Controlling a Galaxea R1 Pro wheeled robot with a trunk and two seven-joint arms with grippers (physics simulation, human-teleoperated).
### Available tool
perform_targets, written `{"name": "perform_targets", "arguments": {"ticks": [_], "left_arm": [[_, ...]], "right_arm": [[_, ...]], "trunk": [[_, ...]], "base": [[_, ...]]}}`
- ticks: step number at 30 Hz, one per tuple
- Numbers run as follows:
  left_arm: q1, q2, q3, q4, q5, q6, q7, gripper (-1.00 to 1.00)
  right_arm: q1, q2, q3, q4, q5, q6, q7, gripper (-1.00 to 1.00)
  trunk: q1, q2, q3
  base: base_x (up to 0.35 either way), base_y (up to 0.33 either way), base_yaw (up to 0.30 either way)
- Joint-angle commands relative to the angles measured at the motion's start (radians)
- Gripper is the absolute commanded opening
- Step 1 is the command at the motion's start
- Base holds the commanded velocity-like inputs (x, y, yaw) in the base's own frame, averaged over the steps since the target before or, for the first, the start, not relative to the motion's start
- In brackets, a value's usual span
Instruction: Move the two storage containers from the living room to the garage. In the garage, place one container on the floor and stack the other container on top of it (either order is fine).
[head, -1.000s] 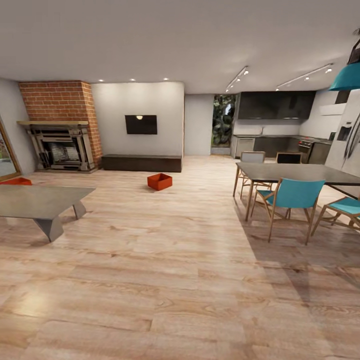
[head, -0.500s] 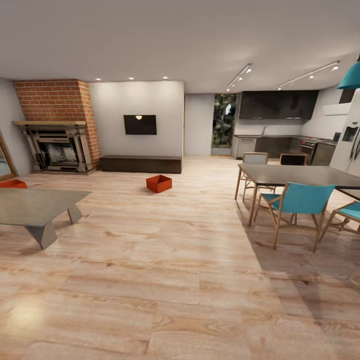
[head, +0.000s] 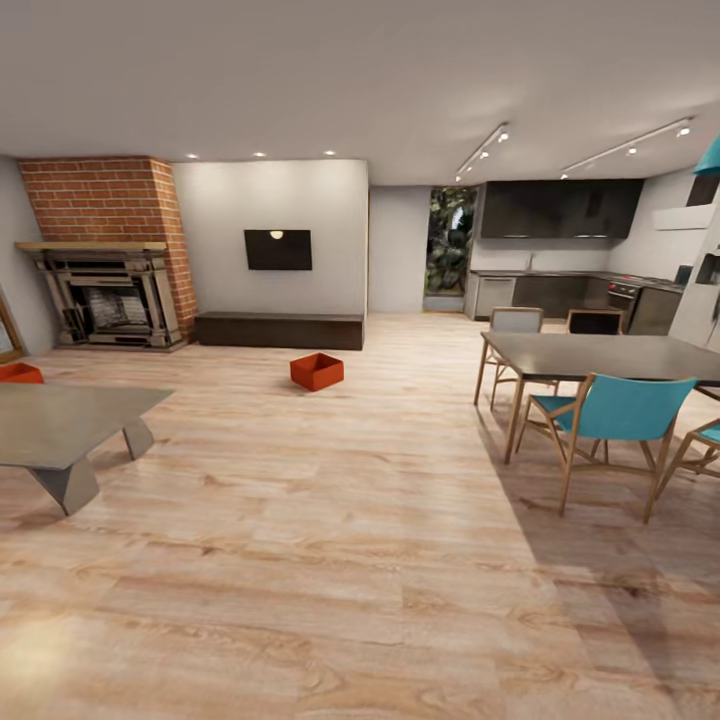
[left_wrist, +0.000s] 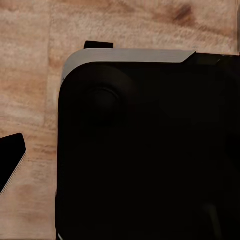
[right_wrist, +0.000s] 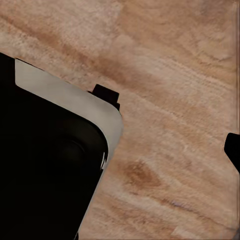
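Note:
I am in the living room on light wood plank floor. One orange-red storage container (head: 317, 371) sits open-topped on the planks ahead, in front of the long dark bench (head: 279, 329). The second container (head: 19, 373) peeks out at the far left, behind the grey coffee table (head: 60, 422). My left gripper (left_wrist: 120, 157) and right gripper (right_wrist: 120, 150) hang over the wood floor beside my black base. One dark fingertip (left_wrist: 11, 159) shows far out at the left wrist picture's edge, and another fingertip (right_wrist: 233, 149) likewise in the right wrist view. Nothing is held. The garage is out of view.
A brick fireplace (head: 105, 255) and a wall TV (head: 278, 249) stand at the back. A dark dining table (head: 600, 355) with teal chairs (head: 612, 418) takes up the right side, with the kitchen (head: 560, 260) behind it. Open plank floor runs straight ahead to the nearer container.
The whole head view has shifted, so the camera has moved: the coffee table slid left in the picture and the dining set right. The containers lie where they were.

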Motion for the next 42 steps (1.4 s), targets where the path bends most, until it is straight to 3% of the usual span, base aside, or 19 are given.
{"name": "perform_targets", "arguments": {"ticks": [1, 42], "left_arm": [[-0.001, 0.0, 0.001, 0.001, 0.008, -0.003, -0.002, 1.0], [-0.001, 0.0, 0.001, 0.001, 0.008, -0.003, -0.002, 1.0]], "right_arm": [[0.0, -0.001, 0.007, 0.0, -0.011, -0.002, 0.004, 1.0], [0.0, -0.001, 0.007, 0.0, -0.01, -0.003, 0.004, 1.0]], "trunk": [[0.001, 0.0, -0.001], [0.001, 0.0, -0.001]], "base": [[0.319, 0.0, 0.0], [0.319, 0.0, 0.0]]}}
